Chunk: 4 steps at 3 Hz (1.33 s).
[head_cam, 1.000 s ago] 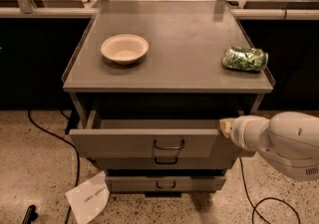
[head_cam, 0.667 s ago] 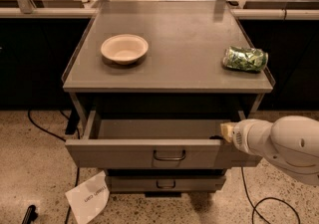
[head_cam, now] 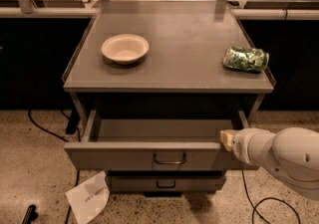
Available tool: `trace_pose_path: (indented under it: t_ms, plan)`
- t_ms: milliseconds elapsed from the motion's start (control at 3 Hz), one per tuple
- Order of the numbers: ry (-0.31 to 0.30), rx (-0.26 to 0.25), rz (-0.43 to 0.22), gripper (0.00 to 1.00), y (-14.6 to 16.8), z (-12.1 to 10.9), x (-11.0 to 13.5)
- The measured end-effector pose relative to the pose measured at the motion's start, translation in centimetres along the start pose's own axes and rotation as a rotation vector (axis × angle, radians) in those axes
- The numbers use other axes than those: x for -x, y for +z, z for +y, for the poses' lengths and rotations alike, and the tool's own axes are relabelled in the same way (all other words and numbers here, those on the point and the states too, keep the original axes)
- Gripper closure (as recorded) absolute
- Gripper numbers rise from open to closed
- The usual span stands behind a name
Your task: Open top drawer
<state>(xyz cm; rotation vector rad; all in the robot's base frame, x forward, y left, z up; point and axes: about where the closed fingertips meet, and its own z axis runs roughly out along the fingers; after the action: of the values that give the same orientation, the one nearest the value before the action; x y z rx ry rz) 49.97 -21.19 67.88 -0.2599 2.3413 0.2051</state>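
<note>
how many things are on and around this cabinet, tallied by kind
drawers: 2, the top drawer pulled open and a lower drawer
bowl: 1
green can: 1
paper sheet: 1
gripper: 1, at the top drawer's right front corner
total: 6

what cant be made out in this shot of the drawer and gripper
Camera view:
- gripper, at the right end of the top drawer front: mostly hidden by the white arm, which the right edge cuts off.
- Back of the drawer's inside: in shadow under the cabinet top.
- lower drawer: largely covered by the open top drawer.
- paper on the floor: print too small to read.
</note>
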Motion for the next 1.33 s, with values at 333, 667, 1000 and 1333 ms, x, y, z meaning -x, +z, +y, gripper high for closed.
trace_pose_path:
  t_ms: [333, 667, 1000, 1333]
  plan:
    - [0.0, 0.0, 0.0, 1.0, -0.1, 0.0, 0.3]
    - [0.05, -0.003, 0.062, 1.0, 0.4, -3.2, -0.7]
    - [0.087, 0.046, 0.133, 1.0, 0.9, -4.5, 0.4]
    - [0.086, 0.089, 0.163, 1.0, -0.7, -4.2, 0.1]
